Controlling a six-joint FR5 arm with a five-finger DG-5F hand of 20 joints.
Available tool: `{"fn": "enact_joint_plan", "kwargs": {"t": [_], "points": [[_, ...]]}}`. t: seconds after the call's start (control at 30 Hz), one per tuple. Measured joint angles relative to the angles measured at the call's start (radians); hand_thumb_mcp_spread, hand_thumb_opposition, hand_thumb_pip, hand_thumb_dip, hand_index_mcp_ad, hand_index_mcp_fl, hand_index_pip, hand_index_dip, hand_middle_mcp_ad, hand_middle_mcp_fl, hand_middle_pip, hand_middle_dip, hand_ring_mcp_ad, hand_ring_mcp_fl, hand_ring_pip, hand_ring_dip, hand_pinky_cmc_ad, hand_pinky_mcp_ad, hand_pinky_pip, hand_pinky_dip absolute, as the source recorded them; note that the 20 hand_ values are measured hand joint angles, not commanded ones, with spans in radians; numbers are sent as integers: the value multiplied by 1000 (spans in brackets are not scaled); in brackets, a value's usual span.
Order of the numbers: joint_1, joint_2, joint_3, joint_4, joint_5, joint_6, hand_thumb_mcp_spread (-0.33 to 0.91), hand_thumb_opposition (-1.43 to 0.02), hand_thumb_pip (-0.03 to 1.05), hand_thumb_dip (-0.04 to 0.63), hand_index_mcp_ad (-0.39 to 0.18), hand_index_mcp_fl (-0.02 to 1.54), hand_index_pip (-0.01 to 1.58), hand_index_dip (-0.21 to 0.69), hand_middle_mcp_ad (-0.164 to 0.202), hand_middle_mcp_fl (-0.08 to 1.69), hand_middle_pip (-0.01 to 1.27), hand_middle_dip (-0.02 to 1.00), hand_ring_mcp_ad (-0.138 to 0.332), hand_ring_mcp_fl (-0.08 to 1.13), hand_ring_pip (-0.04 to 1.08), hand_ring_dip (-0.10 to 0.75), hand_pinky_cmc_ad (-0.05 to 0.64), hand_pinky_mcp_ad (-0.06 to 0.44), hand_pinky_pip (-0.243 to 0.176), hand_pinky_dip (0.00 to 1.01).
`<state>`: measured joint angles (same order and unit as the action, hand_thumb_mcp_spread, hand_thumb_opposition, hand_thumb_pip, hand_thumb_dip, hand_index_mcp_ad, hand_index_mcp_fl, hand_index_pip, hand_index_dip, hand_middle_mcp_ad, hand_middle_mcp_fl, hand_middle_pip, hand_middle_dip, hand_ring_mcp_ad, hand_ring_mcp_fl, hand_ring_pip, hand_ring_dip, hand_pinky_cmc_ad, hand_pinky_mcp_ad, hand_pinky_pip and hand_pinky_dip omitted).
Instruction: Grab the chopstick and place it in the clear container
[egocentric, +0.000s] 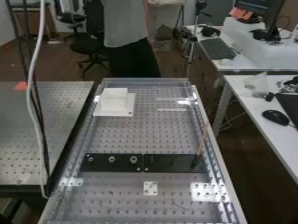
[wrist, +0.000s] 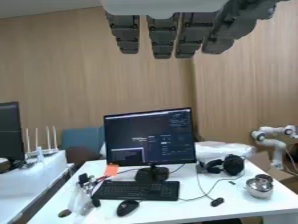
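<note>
In the high view, going left to right, we first see cables (egocentric: 41, 115) hanging across a neighbouring perforated table (egocentric: 40, 137). On our bench (egocentric: 123, 200), a pale square block (egocentric: 114, 101) sits on a flat white base (egocentric: 126, 111), near the far left corner; we cannot tell whether it is the clear container. Closer to the near end, two black plates (egocentric: 96, 166) lie end to end across the bench, and the left one carries a row of round fittings (egocentric: 134, 159). Just on the near side of them lies a small white plate with holes (egocentric: 151, 188). Our chopstick (egocentric: 201, 140) stands at the right end of the black plates, beside the bench's right edge, its top leaning slightly toward the far end. Past that edge, a mouse (egocentric: 275, 117) rests on a white desk (egocentric: 249, 95).

In the wrist view, the fingers of our hand (wrist: 163, 37) hang straight, side by side and a little spread, with uneven gaps between them. Beyond them we see a monitor (wrist: 149, 137) standing behind a keyboard (wrist: 136, 190), with headphones (wrist: 233, 164) and a shiny round pot (wrist: 259, 187) on the same desk.
</note>
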<state>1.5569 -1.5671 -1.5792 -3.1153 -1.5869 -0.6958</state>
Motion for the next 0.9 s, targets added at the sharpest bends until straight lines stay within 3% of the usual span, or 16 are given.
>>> {"fn": "enact_joint_plan", "kwargs": {"t": [0.17, 0.23, 0.3, 0.33, 0.43, 0.57, 0.9], "points": [[-1, 1, -4, 2, 2, 2, 17, -37, 54, 10, -42, 9, 24, 12, 70, 3, 19, 44, 51, 12, 23, 28, 51, 51, -10, 19], [-1, 2, -4, 2, -6, 2, 96, -208, 176, 16, -42, 7, 24, 0, 66, 2, 37, 44, 54, 9, 23, 28, 56, 49, -10, 24], [-1, 2, -5, 2, -2, 2, 113, -340, 188, 12, -54, 7, 19, -28, 65, 5, 65, 42, 63, 9, 38, 12, 77, 72, -10, 47], [-2, 2, -5, 1, 3, 2, 115, -405, 195, 12, -40, 3, 23, -24, 66, 2, 72, 42, 94, 5, 52, 12, 101, 87, -10, 59], [-2, 2, -6, 2, 4, 3, 147, -506, 211, 14, -40, 2, 38, -40, 70, 5, 101, 42, 126, 10, 73, 0, 145, 113, -37, 75], [-3, 2, -7, 5, 4, 6, 148, -555, 220, 16, -24, 0, 54, -51, 66, 3, 106, 42, 171, 14, 75, 0, 195, 150, -44, 99], [-4, -6, -10, 14, 4, 25, 150, -590, 220, 16, -5, 0, 70, -51, 70, 7, 119, 26, 176, 17, 87, -2, 234, 164, -70, 119]]}}
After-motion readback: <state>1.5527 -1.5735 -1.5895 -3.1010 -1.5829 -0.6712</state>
